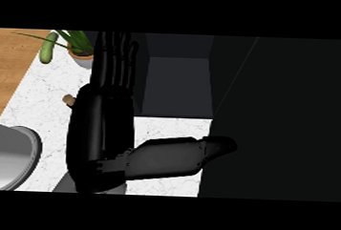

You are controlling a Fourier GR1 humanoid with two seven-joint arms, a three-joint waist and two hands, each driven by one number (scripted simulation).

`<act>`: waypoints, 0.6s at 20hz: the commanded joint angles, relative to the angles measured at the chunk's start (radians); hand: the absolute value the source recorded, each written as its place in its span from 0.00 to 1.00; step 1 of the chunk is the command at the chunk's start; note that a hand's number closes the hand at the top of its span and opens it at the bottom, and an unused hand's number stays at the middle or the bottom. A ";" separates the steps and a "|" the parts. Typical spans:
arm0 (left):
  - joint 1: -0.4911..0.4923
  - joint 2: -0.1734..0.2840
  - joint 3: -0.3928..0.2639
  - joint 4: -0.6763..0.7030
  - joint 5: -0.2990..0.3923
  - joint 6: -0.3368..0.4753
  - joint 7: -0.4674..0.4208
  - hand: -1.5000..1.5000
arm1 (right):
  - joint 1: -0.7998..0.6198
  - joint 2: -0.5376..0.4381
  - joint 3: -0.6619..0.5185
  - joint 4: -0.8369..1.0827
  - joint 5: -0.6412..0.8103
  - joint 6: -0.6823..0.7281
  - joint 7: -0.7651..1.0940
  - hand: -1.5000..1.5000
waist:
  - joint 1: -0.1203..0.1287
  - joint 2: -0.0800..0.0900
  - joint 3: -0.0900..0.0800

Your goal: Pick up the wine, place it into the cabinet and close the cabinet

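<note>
While upright beside the dark cabinet (279, 116), left robot hand (106, 129), fingers straight and open, over the white counter (43, 98).

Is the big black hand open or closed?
Open. The left hand has its fingers straight and its thumb sticking out.

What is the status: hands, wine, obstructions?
Left hand open, fingers straight, mid-view. Right hand not in view. Wine unclear; small brown tip beside left hand. Dark cabinet at right.
</note>
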State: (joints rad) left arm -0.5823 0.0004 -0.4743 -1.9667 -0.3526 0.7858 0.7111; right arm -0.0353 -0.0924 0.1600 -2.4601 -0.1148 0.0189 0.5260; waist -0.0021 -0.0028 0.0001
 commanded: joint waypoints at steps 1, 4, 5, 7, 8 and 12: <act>0.058 0.000 0.015 0.012 0.005 0.044 -0.031 0.00 | -0.049 -0.028 -0.056 -0.076 -0.061 -0.002 0.088 0.00 | -0.001 0.002 0.000; 0.050 0.000 0.053 -0.007 -0.032 0.011 0.001 0.00 | -0.043 -0.028 -0.093 -0.061 -0.089 0.012 0.060 0.00 | -0.001 0.002 0.000; 0.094 0.000 0.040 0.011 -0.043 0.001 -0.035 0.00 | 0.046 -0.007 -0.026 -0.083 -0.038 0.030 0.002 0.00 | -0.003 0.001 0.000; 0.178 0.037 0.051 -0.040 -0.026 -0.019 -0.072 0.00 | -0.063 -0.003 -0.012 -0.080 -0.023 -0.015 0.103 0.00 | 0.003 0.001 -0.001; 0.191 0.071 0.120 -0.042 0.078 -0.046 -0.138 0.00 | -0.072 -0.002 -0.006 -0.085 0.001 -0.026 0.119 0.00 | 0.000 0.003 -0.001; 0.242 0.089 0.151 -0.067 0.026 -0.060 -0.120 0.00 | -0.061 0.004 -0.034 -0.068 -0.019 -0.016 0.078 0.00 | 0.002 0.002 -0.001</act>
State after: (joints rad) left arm -0.3998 0.0503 -0.3809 -2.0165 -0.3526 0.7528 0.6300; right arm -0.0798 -0.0912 0.1534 -2.4690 -0.0976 0.0174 0.5698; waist -0.0019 -0.0014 -0.0002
